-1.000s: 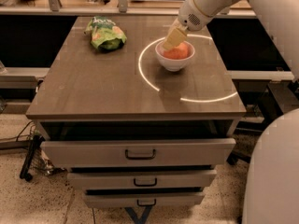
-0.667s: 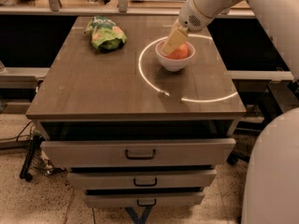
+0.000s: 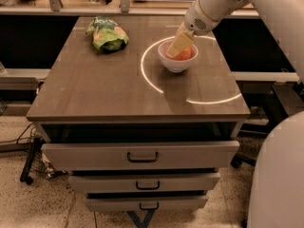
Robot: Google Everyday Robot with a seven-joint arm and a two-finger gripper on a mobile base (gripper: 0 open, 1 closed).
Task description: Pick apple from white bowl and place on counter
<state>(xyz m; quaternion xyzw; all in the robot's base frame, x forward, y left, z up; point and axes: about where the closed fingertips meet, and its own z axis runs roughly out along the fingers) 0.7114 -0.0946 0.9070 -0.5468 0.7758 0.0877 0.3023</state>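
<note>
A grey-brown wood-grain counter [image 3: 104,94] is seen atop a cabinet of three handled drawers [image 3: 142,156], and a glowing white ring [image 3: 142,72] is cast on its surface. Within the ring, at the back right, a white bowl [image 3: 175,66] is set, with the red-orange apple [image 3: 186,55] inside it. The claw [image 3: 177,47] is positioned over the bowl's rim, against the apple; whether it is spread or pinching cannot be told. A green snack bag [image 3: 108,34] is laid at the back left.
</note>
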